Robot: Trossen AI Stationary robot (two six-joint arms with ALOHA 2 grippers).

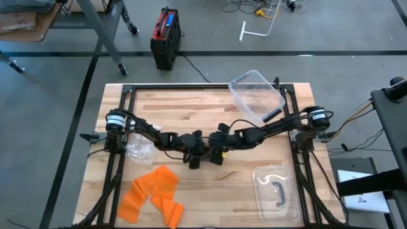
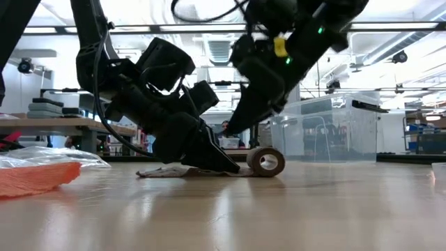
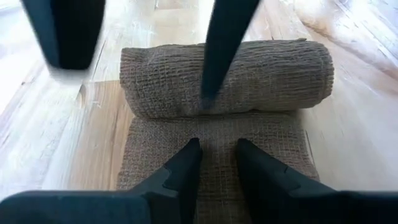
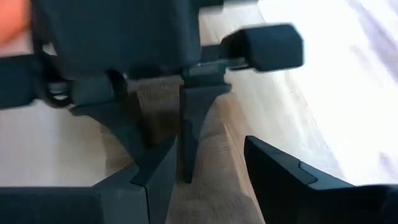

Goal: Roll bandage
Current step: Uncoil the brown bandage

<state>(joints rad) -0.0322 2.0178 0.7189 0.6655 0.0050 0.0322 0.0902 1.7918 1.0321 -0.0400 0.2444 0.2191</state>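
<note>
Both my arms meet at the wooden counter (image 1: 210, 184) centre. The brown bandage (image 3: 227, 78) lies there, partly rolled, its flat tail (image 3: 217, 155) stretching back toward the left arm. My left pincer (image 3: 217, 165) presses down on that tail w/ fingers a narrow gap apart, clamping nothing between them. My right pincer (image 4: 208, 165) hovers part open above the roll, tips clear of the fabric. Orange cloth (image 1: 152, 194) sits near the front-left edge; clear bin (image 1: 256, 95) at the back-right, lid (image 1: 278, 191) front-right.
</note>
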